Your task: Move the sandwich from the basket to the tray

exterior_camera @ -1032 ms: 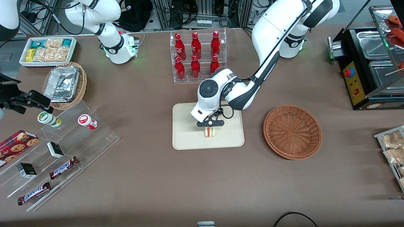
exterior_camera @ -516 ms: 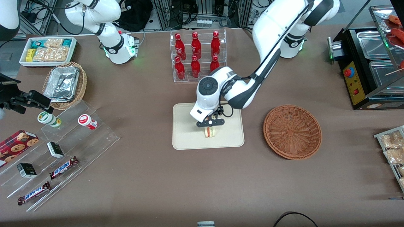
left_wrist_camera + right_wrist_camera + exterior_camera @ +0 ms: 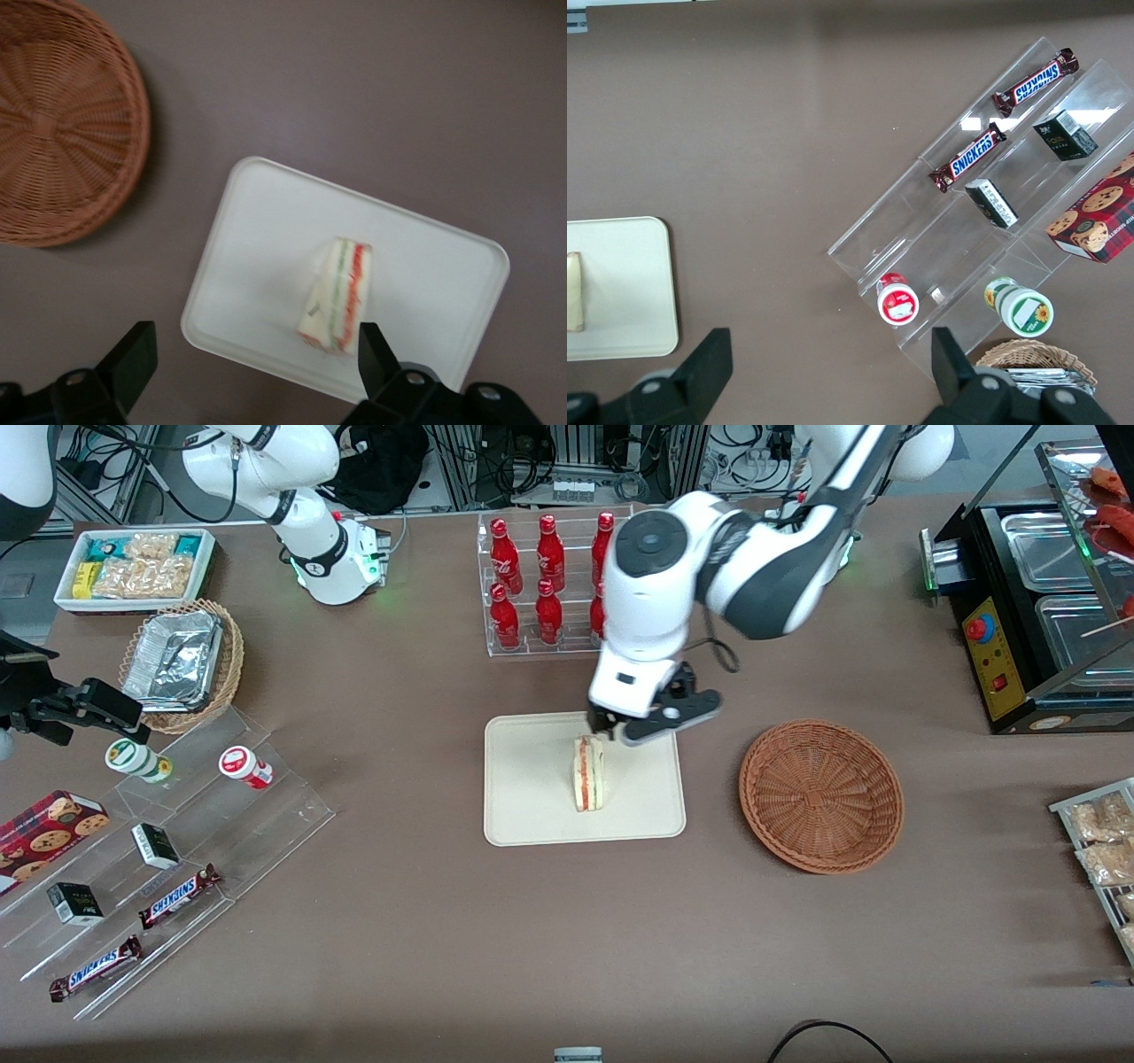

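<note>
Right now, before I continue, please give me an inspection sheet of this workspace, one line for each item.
Surface: brown table, flat, no spill seen.
Job's things: sandwich stands on its edge on the tray; basket holds nothing, toward the working arm's end.
Clutter: red bottles in a clear rack; Snickers bars, small boxes and cups on a clear stepped stand; tan basket with foil tray; white bin of snacks.
Gripper: left gripper open, raised above the tray's edge, holding nothing.
Cables: black cable at the table edge nearest the camera.
Surroundings: food warmer at the working arm's end.
</note>
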